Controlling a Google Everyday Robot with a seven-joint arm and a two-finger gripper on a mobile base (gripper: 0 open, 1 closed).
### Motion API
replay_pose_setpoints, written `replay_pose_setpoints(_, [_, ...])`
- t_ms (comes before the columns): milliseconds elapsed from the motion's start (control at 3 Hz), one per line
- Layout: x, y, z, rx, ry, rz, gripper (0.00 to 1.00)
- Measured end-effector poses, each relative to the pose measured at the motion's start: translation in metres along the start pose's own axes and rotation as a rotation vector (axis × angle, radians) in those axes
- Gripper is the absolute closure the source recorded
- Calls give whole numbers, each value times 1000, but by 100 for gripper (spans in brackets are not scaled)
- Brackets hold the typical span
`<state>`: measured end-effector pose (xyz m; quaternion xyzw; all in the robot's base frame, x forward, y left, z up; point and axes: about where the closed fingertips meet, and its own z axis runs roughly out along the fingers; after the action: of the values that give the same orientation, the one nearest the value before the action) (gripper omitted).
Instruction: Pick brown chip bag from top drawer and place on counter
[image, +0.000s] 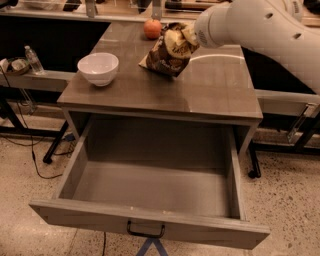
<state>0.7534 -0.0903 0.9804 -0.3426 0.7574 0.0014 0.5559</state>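
Note:
The brown chip bag (167, 51) hangs tilted over the back middle of the counter (210, 90), with its lower edge at or just above the surface. My gripper (189, 34) is at the end of the white arm coming in from the upper right and is starting to open at the bag's top end. Part of the thin white circle (222, 56) shows just right of the bag. The top drawer (150, 220) is pulled fully open below the counter and holds nothing. Its black handle (145, 233) is on the front panel.
A white bowl (98, 67) stands on the counter's left side. An orange-red round fruit (153, 28) sits at the back edge behind the bag. A water bottle (34, 60) stands on a low shelf at the far left. Cables lie on the speckled floor.

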Motion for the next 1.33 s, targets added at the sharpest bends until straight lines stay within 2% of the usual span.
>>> replay_pose_setpoints(333, [36, 8, 16, -23, 73, -28, 56])
replay_pose_setpoints(667, [51, 12, 15, -35, 130, -72, 25])
replay_pose_setpoints(1000, [49, 13, 16, -36, 123, -69, 2])
replay_pose_setpoints(1333, [48, 14, 17, -38, 123, -69, 0])
